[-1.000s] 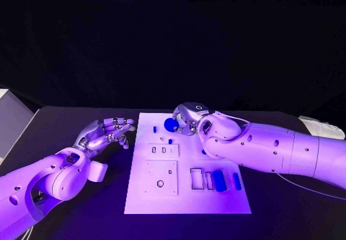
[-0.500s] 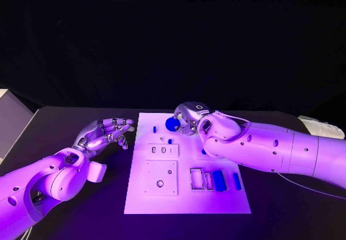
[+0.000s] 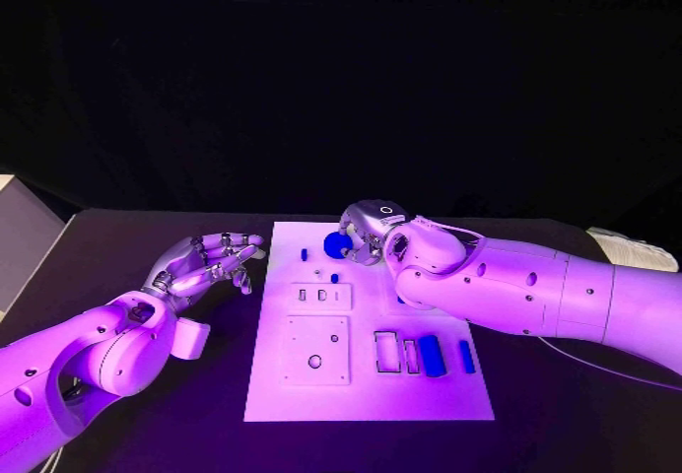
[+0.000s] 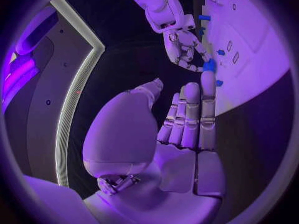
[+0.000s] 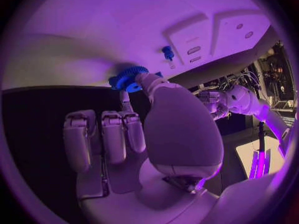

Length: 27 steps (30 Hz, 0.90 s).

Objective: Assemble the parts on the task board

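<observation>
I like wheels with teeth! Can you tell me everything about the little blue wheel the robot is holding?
The blue gear is a small round wheel with tiny teeth all around its edge, and it looks like plastic. The right hand pinches it between fingertips, just above the far end of the white task board. It seems to be tilted rather than lying flat. In the head view part of it is hidden by the fingers, and whether it touches the board cannot be told.
</observation>
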Tool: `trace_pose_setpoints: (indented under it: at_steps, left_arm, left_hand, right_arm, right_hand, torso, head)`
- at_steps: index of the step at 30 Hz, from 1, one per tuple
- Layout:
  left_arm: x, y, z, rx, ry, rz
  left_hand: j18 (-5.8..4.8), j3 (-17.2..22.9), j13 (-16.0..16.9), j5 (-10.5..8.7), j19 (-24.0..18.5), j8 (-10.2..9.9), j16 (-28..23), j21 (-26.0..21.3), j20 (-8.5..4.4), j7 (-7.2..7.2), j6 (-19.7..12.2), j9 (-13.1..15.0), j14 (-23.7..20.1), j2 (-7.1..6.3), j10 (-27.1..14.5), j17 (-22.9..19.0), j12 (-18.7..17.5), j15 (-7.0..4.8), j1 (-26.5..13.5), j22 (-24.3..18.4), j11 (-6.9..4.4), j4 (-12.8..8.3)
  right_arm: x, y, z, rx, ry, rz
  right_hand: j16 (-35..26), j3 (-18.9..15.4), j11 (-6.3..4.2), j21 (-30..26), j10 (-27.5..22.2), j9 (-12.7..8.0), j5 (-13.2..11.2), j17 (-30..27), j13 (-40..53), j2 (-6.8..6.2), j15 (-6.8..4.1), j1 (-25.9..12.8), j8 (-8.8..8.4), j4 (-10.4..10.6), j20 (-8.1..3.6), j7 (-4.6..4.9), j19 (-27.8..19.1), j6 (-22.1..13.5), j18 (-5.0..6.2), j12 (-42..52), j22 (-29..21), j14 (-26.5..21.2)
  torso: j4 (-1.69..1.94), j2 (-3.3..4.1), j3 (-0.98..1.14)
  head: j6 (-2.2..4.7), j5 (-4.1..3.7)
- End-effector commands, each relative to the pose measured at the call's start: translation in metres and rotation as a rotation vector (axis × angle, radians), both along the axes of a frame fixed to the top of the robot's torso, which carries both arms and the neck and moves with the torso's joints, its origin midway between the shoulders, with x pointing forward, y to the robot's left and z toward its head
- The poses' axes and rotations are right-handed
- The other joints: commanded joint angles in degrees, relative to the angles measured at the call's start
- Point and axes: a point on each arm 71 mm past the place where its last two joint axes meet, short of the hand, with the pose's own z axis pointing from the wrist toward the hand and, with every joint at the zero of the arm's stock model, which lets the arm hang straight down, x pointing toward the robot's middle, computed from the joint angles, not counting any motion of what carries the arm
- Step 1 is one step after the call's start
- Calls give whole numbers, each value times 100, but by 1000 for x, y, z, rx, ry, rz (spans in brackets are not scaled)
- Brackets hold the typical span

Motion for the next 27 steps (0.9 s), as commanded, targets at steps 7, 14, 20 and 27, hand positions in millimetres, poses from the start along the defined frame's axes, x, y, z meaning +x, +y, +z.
trace_pose_setpoints:
  at_steps: [7,14,20,27]
  left_arm:
    - [-1,-3,0,-2,-5,-25]
    - [-1,-3,0,-2,-5,-25]
    - [-1,-3,0,-1,-4,-23]
    - [-1,-2,0,0,-3,-22]
  left_hand:
    - [40,8,5,10,-22,14,-24,38,1,85,-46,8,-45,30,-50,-6,38,-5,0,7,-6,-31]
    - [41,17,9,10,-41,17,-26,56,5,86,-58,14,-49,28,-71,-12,54,-3,-4,16,-4,-40]
    - [41,17,9,10,-41,17,-26,56,5,86,-58,14,-49,28,-71,-12,54,-3,-4,16,-4,-40]
    - [41,23,11,11,-47,17,-26,62,6,88,-63,16,-51,33,-79,-15,59,-2,-5,18,-2,-41]
  right_arm:
    - [3,6,-3,-24,18,-1]
    - [5,7,-6,-40,40,-1]
    - [5,5,-7,-29,37,3]
    - [1,2,-8,-7,61,22]
  right_hand:
    - [-16,-13,18,23,603,-31,-229,905,1503,-22,10,-160,-92,-20,24,0,562,-133,-104,14,1413,463]
    - [-22,-209,35,8,496,-66,-419,902,1401,-26,41,-321,-213,46,51,16,556,-280,-100,-84,1395,461]
    - [-27,-472,38,1,471,-68,-486,897,1378,27,49,-407,-254,149,63,17,553,-295,-98,-108,1386,460]
    - [-26,-739,30,11,503,-45,-172,911,1408,326,40,-792,-258,314,61,4,558,-199,-101,-80,1401,464]
  torso:
    - [-7,-2,-1]
    - [15,3,2]
    - [7,0,3]
    - [-4,1,12]
  head:
    - [-3,-13]
    - [-17,-21]
    - [-23,-2]
    - [-37,17]
